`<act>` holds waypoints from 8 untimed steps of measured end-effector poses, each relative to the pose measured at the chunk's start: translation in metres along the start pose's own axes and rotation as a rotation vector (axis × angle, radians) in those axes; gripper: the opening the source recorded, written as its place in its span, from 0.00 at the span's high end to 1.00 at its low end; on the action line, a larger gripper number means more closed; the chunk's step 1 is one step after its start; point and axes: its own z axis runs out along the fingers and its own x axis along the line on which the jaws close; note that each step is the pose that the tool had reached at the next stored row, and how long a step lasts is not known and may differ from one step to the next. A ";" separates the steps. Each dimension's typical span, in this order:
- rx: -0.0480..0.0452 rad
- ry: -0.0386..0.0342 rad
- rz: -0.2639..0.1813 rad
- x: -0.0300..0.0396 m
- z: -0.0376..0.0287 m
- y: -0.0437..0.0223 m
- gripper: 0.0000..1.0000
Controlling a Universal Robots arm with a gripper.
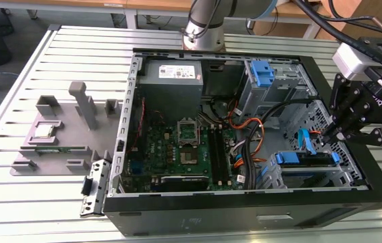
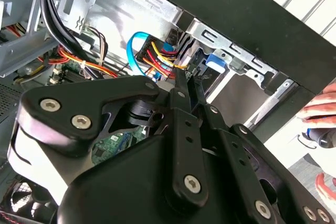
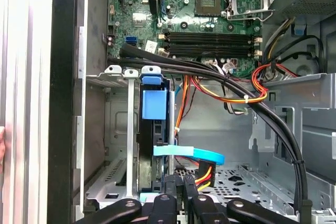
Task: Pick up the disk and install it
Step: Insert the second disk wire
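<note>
Black gripper (image 3: 177,182) at lens, fingers (image 3: 185,187) nearly together, nothing clamped between them, tips just beside blue data cable (image 3: 189,153) at rear of disk (image 3: 147,150). Disk seated on edge in drive cage (image 1: 312,169) at computer case (image 1: 245,212) corner nearest exterior view's right; blue carrier tab (image 3: 154,103) toward motherboard (image 3: 184,19), long axis parallel to case side wall. Gripper (image 1: 332,134) poised over cage edge. Grey fixture (image 1: 62,131) on slatted table (image 1: 15,202), right beside case.
</note>
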 end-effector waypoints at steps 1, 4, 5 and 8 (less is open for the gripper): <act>0.0000 0.0000 0.000 0.0000 0.0000 0.0001 0.82; 0.0000 -0.0001 0.000 0.0001 0.0001 0.0002 0.83; 0.0000 -0.0001 0.000 0.0001 0.0001 0.0003 0.83; 0.0000 0.0001 0.000 0.0004 0.0000 0.0004 0.83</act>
